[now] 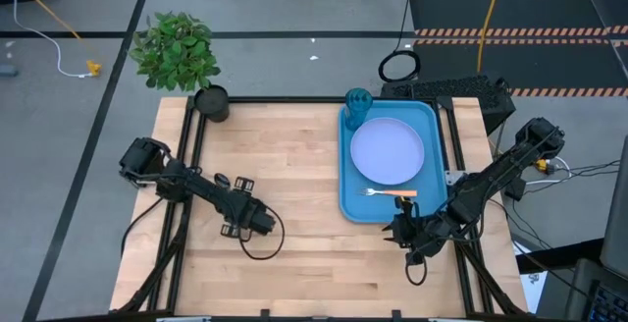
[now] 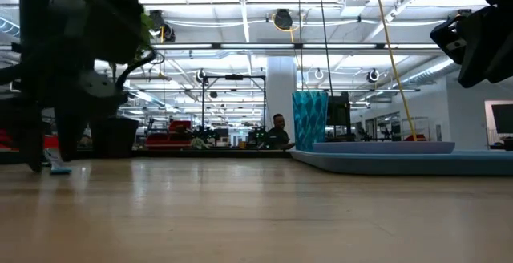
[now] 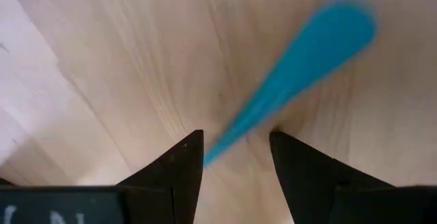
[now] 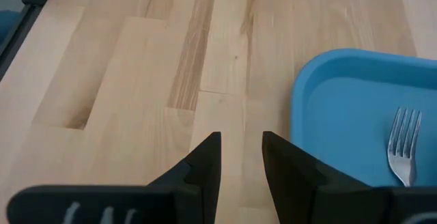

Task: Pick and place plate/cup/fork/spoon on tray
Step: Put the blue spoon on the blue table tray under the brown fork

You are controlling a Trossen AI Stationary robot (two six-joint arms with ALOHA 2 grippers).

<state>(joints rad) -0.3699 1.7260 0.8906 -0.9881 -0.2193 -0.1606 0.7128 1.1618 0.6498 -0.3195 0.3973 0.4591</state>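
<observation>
The light-blue spoon handle (image 3: 293,67) lies on the wooden table, and my left gripper (image 3: 235,138) points down over it, open, one finger on each side of the handle; the spoon's bowl is hidden. In the high view this gripper (image 1: 253,222) covers the spoon. The blue tray (image 1: 432,126) at the right holds the pale plate (image 1: 388,150), the teal cup (image 1: 358,101) in its far-left corner and the orange-handled fork (image 1: 391,192) near its front rim. My right gripper (image 4: 241,138) hangs open and empty above bare table just off the tray's near-left corner.
A dark pot (image 1: 211,101) with a green plant (image 1: 177,47) stands at the table's far-left corner. Bare wood (image 1: 294,165) lies between my left gripper and the tray. The tray's raised rim (image 4: 297,101) is close to my right gripper.
</observation>
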